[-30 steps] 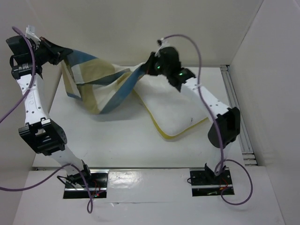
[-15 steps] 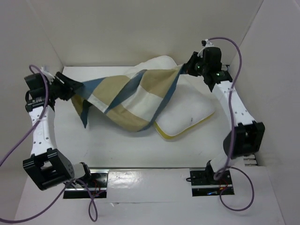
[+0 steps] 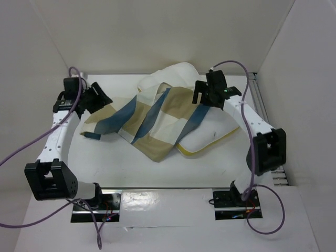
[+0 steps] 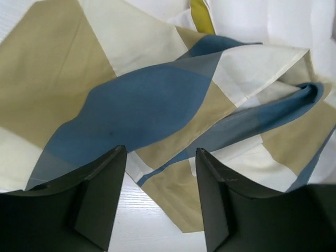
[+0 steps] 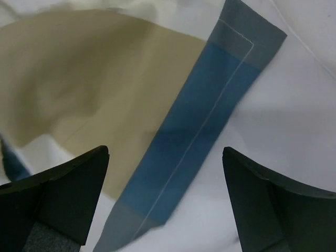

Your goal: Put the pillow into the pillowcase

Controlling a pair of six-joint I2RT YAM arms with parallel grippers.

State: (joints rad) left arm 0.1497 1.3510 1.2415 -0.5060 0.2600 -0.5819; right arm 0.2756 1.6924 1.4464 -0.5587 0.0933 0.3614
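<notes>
The checked blue, tan and cream pillowcase (image 3: pixel 152 118) lies loose and crumpled, draped from the table's left side over the left half of the white pillow (image 3: pixel 212 131). The pillow's yellow piping (image 3: pixel 185 152) shows at its near edge. My left gripper (image 3: pixel 100 98) hovers open at the cloth's left end. In the left wrist view the pillowcase (image 4: pixel 142 100) lies under the open gripper (image 4: pixel 160 152), nothing between the fingers. My right gripper (image 3: pixel 201 98) stands open above the cloth's right corner. There a blue hem strip (image 5: pixel 205 115) rests on the pillow (image 5: pixel 278 121) beneath the wide gripper (image 5: pixel 165 155).
White walls enclose the table (image 3: pixel 121 168) on the left, back and right. A metal rail (image 3: pixel 260 105) runs along the right edge. Purple cables loop from both arms. The arm bases sit at the near edge.
Both grippers have opened and let go of the pillowcase. The cloth, stretched in the air between them before, has dropped onto the pillow and table. Both arms have moved lower and to the right.
</notes>
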